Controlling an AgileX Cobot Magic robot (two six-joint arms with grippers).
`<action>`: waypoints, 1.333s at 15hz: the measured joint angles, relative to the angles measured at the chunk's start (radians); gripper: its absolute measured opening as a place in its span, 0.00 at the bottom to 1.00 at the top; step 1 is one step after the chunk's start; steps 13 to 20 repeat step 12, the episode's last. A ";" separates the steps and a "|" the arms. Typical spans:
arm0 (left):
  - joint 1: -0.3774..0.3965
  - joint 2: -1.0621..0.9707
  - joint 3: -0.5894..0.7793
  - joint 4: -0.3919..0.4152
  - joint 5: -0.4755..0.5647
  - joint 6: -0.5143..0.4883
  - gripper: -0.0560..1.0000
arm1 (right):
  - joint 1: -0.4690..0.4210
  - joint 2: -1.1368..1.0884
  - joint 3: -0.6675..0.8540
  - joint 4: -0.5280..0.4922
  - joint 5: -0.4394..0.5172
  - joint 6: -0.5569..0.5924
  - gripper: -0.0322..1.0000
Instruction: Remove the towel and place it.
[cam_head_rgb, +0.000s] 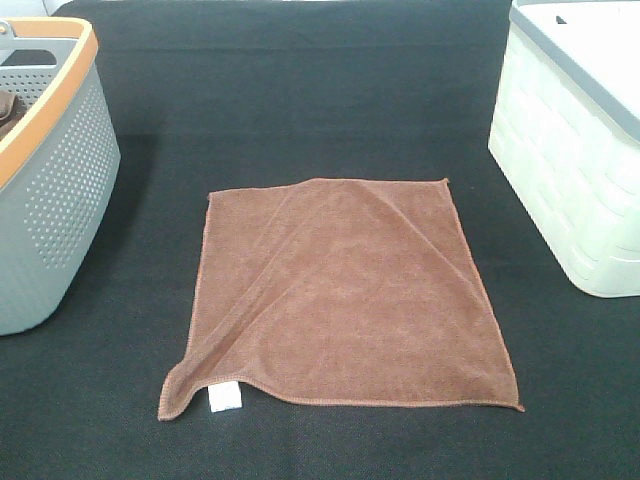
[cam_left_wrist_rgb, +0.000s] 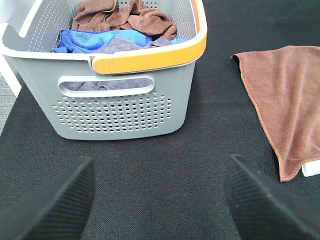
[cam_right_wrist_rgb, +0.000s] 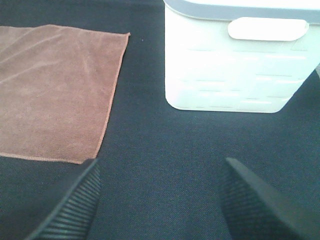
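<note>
Both pincers, left and right, gape empty; the flat reddish-brown plush microfibre towel between grey perforated basket and white bin could slip a shallow pinch.

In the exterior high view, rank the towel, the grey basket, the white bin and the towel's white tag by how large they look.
1. towel, fully visible, largest.
2-3. grey basket and white bin: both cropped by the frame and look alike, so no ranking.
4. white tag, clearly smallest.

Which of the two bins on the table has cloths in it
The grey perforated basket with the orange rim, on the left. Brown and blue cloths are piled inside; the white bin shows none.
</note>
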 joint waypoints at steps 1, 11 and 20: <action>0.000 0.000 0.000 0.000 0.000 0.000 0.71 | 0.000 -0.002 0.000 0.000 0.000 0.000 0.66; 0.000 0.000 0.000 0.000 0.000 0.000 0.71 | 0.000 -0.005 0.000 0.005 0.000 0.000 0.66; 0.000 0.000 0.000 0.000 0.000 0.000 0.71 | 0.000 -0.005 0.000 0.005 0.000 0.000 0.66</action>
